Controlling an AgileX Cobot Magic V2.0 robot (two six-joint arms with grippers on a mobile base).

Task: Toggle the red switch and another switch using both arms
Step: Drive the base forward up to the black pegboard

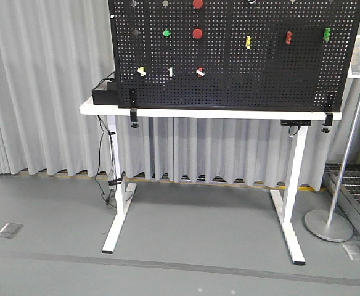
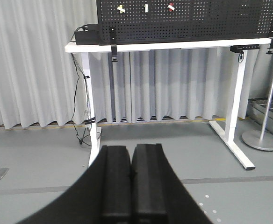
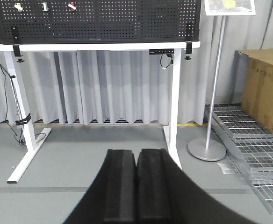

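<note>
The red switch (image 1: 200, 72), small with a white lever bar, sits in the lowest row of the black pegboard (image 1: 241, 74); both wrist views show it too, far ahead (image 2: 171, 7) (image 3: 72, 6). The other switch (image 1: 142, 71), white with a yellowish tinge, is at the left end of that row (image 2: 121, 9) (image 3: 18, 6). My left gripper (image 2: 131, 150) is shut on nothing, low over the floor and well short of the board. My right gripper (image 3: 136, 154) is shut and empty as well, equally far back. Neither arm appears in the front view.
A slim white toggle (image 1: 171, 72) sits between the two switches. Round red buttons (image 1: 197, 33), a green button (image 1: 166, 32) and coloured switches (image 1: 248, 42) lie higher. The white table (image 1: 167, 113) carries the board and a black box (image 1: 104, 92). To the right are a sign stand (image 3: 206, 150), a cardboard box (image 3: 263, 91) and floor grates (image 3: 262, 158).
</note>
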